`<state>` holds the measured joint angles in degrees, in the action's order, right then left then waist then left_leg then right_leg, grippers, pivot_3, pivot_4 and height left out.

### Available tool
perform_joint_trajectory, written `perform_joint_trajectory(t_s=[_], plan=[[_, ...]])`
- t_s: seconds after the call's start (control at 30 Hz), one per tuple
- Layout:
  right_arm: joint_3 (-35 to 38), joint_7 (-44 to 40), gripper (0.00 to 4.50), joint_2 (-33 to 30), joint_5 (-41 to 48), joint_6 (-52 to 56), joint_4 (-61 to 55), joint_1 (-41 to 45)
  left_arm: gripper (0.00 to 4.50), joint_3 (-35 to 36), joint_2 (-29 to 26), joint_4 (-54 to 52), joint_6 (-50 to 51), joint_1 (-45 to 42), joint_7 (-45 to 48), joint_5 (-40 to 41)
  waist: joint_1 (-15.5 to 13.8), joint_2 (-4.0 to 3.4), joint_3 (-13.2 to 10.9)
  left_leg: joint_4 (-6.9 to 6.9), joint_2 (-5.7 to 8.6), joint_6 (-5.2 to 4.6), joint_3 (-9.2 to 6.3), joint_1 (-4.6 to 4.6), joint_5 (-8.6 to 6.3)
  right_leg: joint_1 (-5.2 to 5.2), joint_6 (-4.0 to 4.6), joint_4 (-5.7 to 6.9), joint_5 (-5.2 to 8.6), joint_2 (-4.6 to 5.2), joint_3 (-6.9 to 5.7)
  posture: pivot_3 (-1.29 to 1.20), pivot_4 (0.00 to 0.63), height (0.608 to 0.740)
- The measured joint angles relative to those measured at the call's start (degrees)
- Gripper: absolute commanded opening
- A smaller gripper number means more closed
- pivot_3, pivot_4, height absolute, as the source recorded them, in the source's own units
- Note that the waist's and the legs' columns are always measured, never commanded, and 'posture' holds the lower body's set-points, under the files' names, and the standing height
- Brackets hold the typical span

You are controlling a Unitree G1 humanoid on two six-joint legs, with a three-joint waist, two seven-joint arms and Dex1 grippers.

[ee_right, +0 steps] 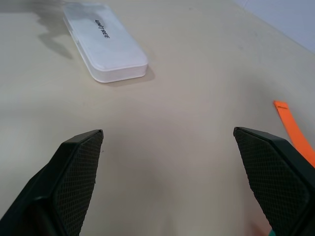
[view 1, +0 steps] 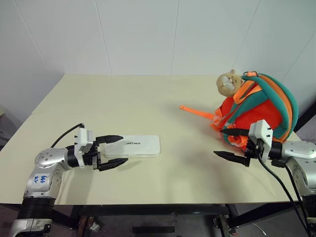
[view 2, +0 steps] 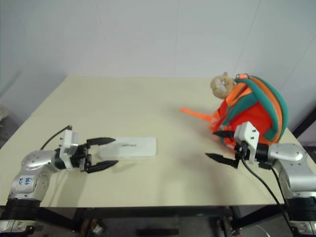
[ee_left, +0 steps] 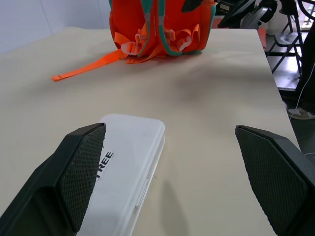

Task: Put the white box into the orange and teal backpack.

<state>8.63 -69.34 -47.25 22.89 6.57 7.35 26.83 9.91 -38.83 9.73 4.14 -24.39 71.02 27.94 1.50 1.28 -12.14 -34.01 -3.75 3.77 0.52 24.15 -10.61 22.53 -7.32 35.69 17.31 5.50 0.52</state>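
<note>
The white box (view 1: 133, 146) lies flat on the cream table (view 1: 148, 106), left of centre, dark lettering on its lid. My left gripper (view 1: 112, 151) hovers open at the box's left end, one finger above that end and the other in front of it; the box (ee_left: 125, 169) lies beside one finger, not between them. The orange and teal backpack (view 1: 259, 111) stands at the right of the table, a tan plush toy (view 1: 228, 83) on its top. My right gripper (view 1: 232, 144) hangs open just in front of the backpack, pointing toward the box (ee_right: 106, 42).
An orange strap (view 1: 197, 112) trails from the backpack leftward across the table. Bare tabletop lies between the box and the backpack. White walls stand behind the table, whose front edge runs just below both grippers.
</note>
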Motion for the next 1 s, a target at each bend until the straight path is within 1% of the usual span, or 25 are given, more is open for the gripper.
perform_joint_trajectory(t_s=[0.3,0.33,0.43,0.53,0.63,0.77,0.83,0.9,0.97,1.0], plan=[[-3.7,-0.2,4.48,4.1,-0.1,0.5,1.1,3.6,4.50,2.5,-1.2,-0.4,1.7,1.0,-1.0,0.8,0.1,0.00,0.0,0.00,-0.01,0.00,0.02,0.00,0.00,0.02,-0.01,0.01,-0.01,-0.01,0.01,0.00,0.150,0.740],[-4.0,-0.2,4.30,4.8,-0.1,1.0,0.9,4.0,4.50,2.7,-1.8,-0.4,1.7,1.3,-0.9,0.8,0.1,0.00,0.0,0.01,-0.03,0.00,0.02,0.00,0.00,0.02,-0.01,0.02,-0.01,-0.02,0.01,0.00,0.150,0.740],[-6.4,-0.2,3.63,6.2,-0.4,1.4,0.7,4.7,3.94,4.4,-3.2,-0.5,1.4,2.8,-0.7,1.0,0.1,0.00,0.0,0.02,-0.04,0.02,0.02,0.00,-0.01,0.04,-0.01,0.01,0.00,-0.02,0.01,0.00,0.150,0.740],[-9.2,0.0,2.50,8.8,-2.1,1.0,1.1,6.5,2.95,7.1,-4.9,-0.5,1.1,4.6,-0.8,1.3,0.2,0.00,0.0,0.03,-0.04,0.02,0.04,0.01,-0.02,0.06,0.00,0.01,0.00,-0.02,0.01,0.00,0.150,0.740],[-11.0,0.8,1.45,10.7,-3.6,0.7,3.0,8.6,2.00,9.5,-5.4,-0.2,0.5,5.7,-1.0,1.3,0.1,0.00,0.0,0.03,-0.05,0.02,0.06,0.00,-0.03,0.08,0.02,0.02,0.00,-0.02,0.01,0.00,0.150,0.740],[-12.6,1.6,0.03,12.0,-5.9,0.0,5.3,10.6,0.68,10.5,-6.2,1.3,0.0,6.3,-0.8,1.3,-0.1,0.01,0.0,0.04,-0.04,0.01,0.05,0.03,-0.04,0.08,0.03,-0.02,0.00,-0.01,0.00,0.00,0.150,0.740],[-13.4,2.4,0.00,13.0,-7.8,-1.0,7.1,11.6,0.03,10.5,-6.7,3.4,-1.1,6.2,-0.3,0.9,0.1,0.02,0.0,0.05,-0.04,0.02,0.06,0.02,-0.05,0.08,0.03,-0.01,-0.01,-0.02,0.01,0.00,0.150,0.740],[-14.7,4.0,0.00,14.7,-10.0,-1.5,9.2,12.5,0.01,10.5,-6.9,6.2,-2.6,6.2,-1.1,-0.3,0.1,0.03,0.0,0.07,-0.05,0.02,0.07,0.02,-0.04,0.12,0.04,0.02,0.00,-0.02,0.01,0.00,0.150,0.740],[-15.9,5.3,0.00,16.4,-11.6,-1.2,11.1,12.9,0.01,10.4,-6.8,8.9,-3.9,5.7,-3.4,-1.9,0.2,0.04,0.0,0.08,-0.07,0.02,0.08,0.02,-0.04,0.15,0.04,0.05,0.00,-0.04,0.01,0.00,0.150,0.740],[-16.8,6.3,0.00,17.4,-12.7,-0.7,12.9,13.5,0.01,10.4,-6.6,10.9,-4.4,4.7,-6.0,-3.1,0.2,0.04,0.0,0.08,-0.07,0.02,0.08,0.03,-0.04,0.17,0.04,0.09,0.00,-0.04,0.02,0.00,0.150,0.740]])
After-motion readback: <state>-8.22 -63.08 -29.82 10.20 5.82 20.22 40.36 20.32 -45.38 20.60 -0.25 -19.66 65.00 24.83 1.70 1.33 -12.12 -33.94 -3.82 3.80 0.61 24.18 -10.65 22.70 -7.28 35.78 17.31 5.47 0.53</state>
